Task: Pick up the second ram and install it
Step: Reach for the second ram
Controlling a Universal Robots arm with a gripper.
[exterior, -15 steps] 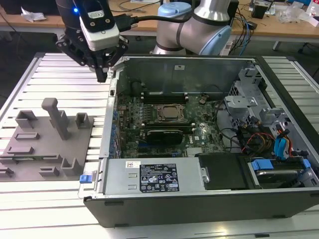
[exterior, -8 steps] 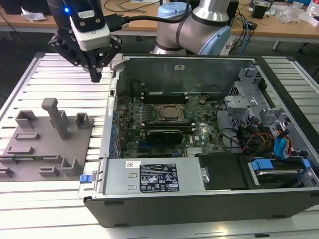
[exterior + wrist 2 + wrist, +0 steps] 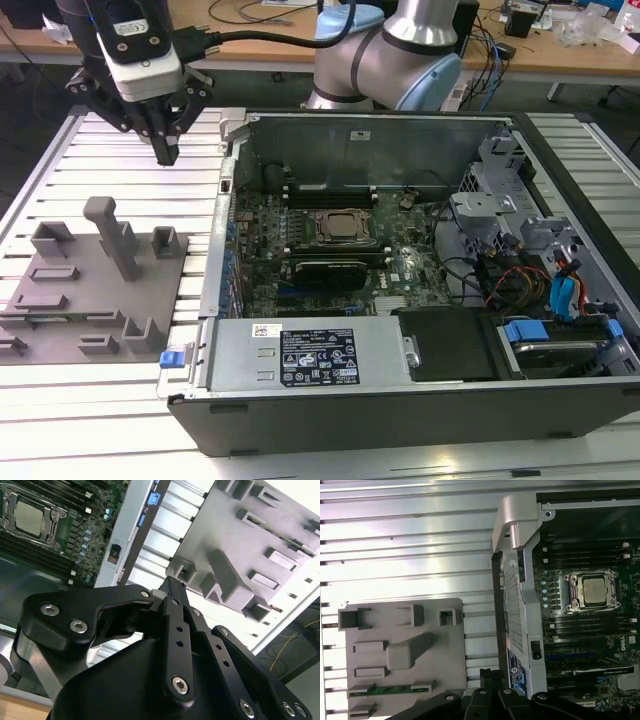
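Open computer case (image 3: 380, 135) beside grey fixture plate (image 3: 75, 300)

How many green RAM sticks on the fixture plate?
1: the second ram sits in a long slot of the grey fixture plate; others may be hidden.

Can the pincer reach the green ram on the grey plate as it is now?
Probably yes: the pincer hovers over the table beside the grey plate, and the ram lies uncovered in its slot. Its jaws look shut.

Robotics lab — open computer case (image 3: 400, 425) on slatted metal table (image 3: 90, 420), cable-strewn desks (image 3: 590, 58) behind.
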